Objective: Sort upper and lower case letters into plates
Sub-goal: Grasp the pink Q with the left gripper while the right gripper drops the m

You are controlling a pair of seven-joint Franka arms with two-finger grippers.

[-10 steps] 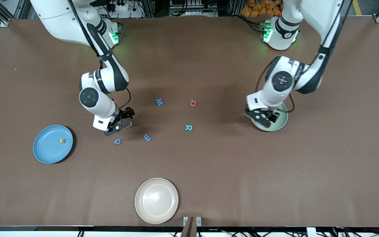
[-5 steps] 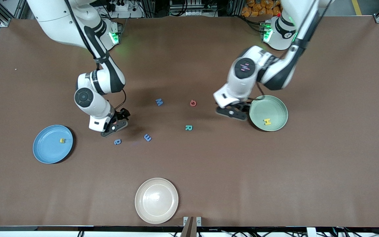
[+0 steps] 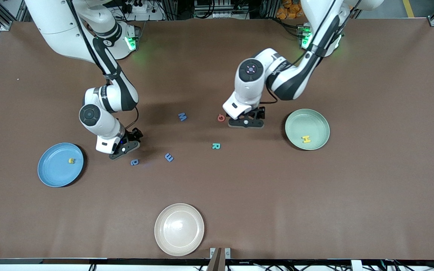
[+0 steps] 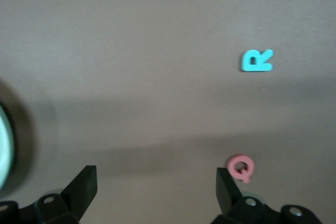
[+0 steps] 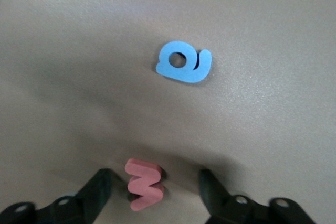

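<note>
My right gripper (image 3: 122, 149) is low over the table between the light blue plate (image 3: 51, 177) and a blue letter (image 3: 134, 162). It is open, with a pink zigzag letter (image 5: 144, 183) on the table between its jaws; the blue letter (image 5: 184, 64) lies just ahead. My left gripper (image 3: 246, 122) is open and empty, beside the red Q (image 3: 221, 117) and between it and the mint green plate (image 3: 317, 116). The red Q (image 4: 241, 168) lies by one fingertip and the teal R (image 4: 256, 61) farther off. A yellow H (image 3: 306, 139) lies in the green plate, a yellow letter (image 3: 72, 160) in the blue plate.
A blue M (image 3: 182, 116), the teal R (image 3: 216, 146) and another blue letter (image 3: 168, 157) lie loose mid-table. A cream-white plate (image 3: 179, 229) sits near the front camera's edge of the table. The green plate's rim (image 4: 4, 145) shows in the left wrist view.
My left gripper left the green plate, where the yellow H now lies, and moved mid-table to beside the red Q. My right gripper shifted slightly toward the blue plate.
</note>
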